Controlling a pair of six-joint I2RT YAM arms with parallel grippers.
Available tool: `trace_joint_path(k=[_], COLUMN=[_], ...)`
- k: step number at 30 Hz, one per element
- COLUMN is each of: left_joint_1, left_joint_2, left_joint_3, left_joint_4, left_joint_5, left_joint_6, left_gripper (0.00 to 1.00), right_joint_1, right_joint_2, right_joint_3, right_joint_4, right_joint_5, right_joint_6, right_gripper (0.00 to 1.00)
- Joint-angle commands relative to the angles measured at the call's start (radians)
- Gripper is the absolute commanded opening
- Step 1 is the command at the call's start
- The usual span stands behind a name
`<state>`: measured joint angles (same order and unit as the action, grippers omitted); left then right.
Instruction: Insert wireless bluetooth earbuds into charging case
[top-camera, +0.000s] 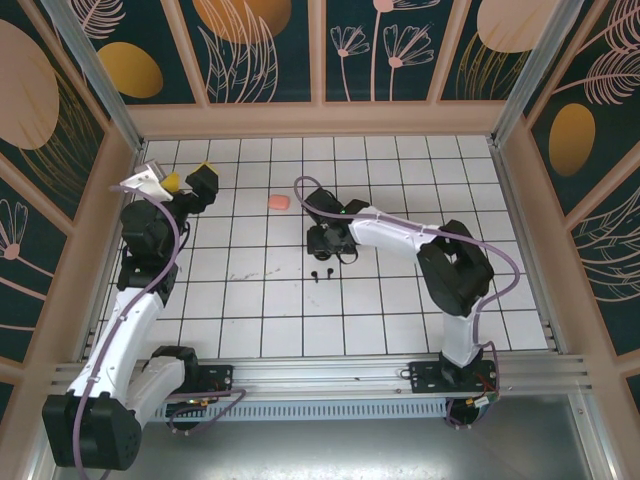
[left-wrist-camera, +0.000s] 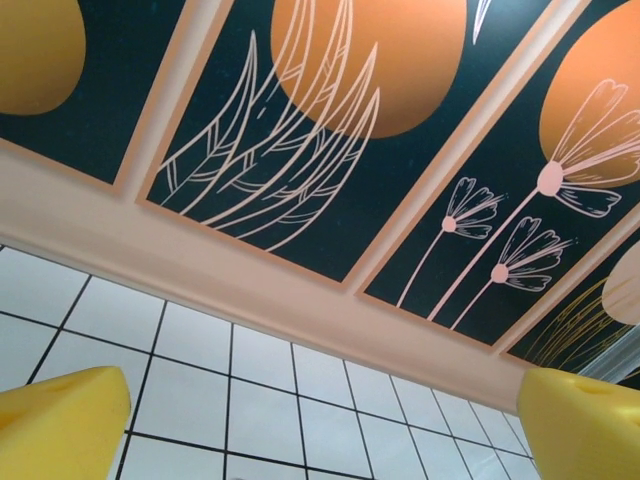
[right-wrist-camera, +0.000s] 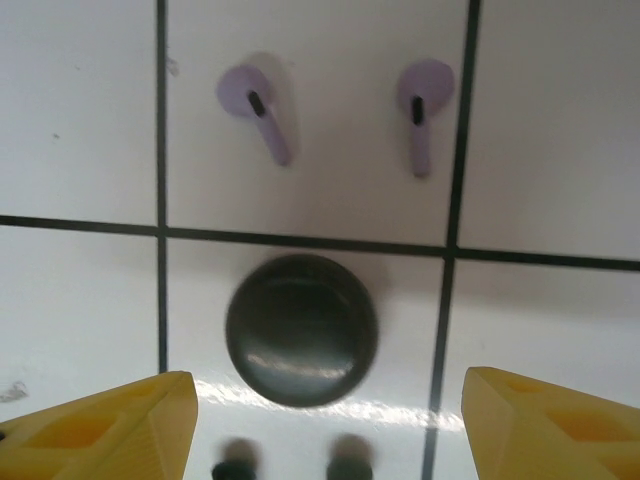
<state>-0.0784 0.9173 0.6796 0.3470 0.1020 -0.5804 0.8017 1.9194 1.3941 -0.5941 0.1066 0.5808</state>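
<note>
Lavender earbuds (right-wrist-camera: 258, 110), two of them, lie with stems pointing toward one closed-looking black case (right-wrist-camera: 301, 328) from its twelve o'clock. Two black earbuds (right-wrist-camera: 235, 460) (blurred) sit at its six o'clock, and the right gripper (right-wrist-camera: 325, 420) hangs over the lot, fingers spread and holding nothing, I'd judge to line up on a case whose lid must open first. One salmon case (top-camera: 279, 202) rests at ten o'clock of that gripper, while the left gripper (top-camera: 190, 178) is raised toward the wall (left-wrist-camera: 300, 150), spread wide and empty, presumably out of the way.
</note>
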Motion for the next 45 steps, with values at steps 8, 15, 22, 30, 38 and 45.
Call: trace_joint_path(k=[8,15,22,30,38,45], left_joint_1=[0.000,-0.002,-0.003,-0.013,-0.037,-0.061], left_joint_2=[0.012,0.074,0.083,0.120,0.160,0.180], left_joint_3=[-0.076,-0.036,-0.031,-0.017,-0.008,-0.005], left_joint_4=[0.106,0.076,0.079,0.078,0.090,0.079], left_joint_5=[0.006,0.048,0.080,0.118,0.112,0.086], left_joint_6=[-0.102,-0.174,-0.141,-0.115,-0.114,-0.139], left_gripper=[0.99,0.99,0.99,0.99,0.99,0.99], right_joint_1=[-0.012,-0.012,-0.014,-0.004,0.011,0.020], right_joint_2=[0.136,0.187,0.215,0.215,0.222,0.229], right_joint_3=[0.134,0.170,0.193,0.194,0.194,0.189], right_joint_4=[-0.065,-0.088,-0.102,-0.135,-0.138,-0.133], right_joint_5=[-0.022,-0.012,-0.005,0.023,0.025,0.008], right_joint_6=[-0.063,-0.075,-0.081,-0.061,-0.047,-0.011], right_gripper=[0.71,0.69,0.64,0.63,0.62,0.58])
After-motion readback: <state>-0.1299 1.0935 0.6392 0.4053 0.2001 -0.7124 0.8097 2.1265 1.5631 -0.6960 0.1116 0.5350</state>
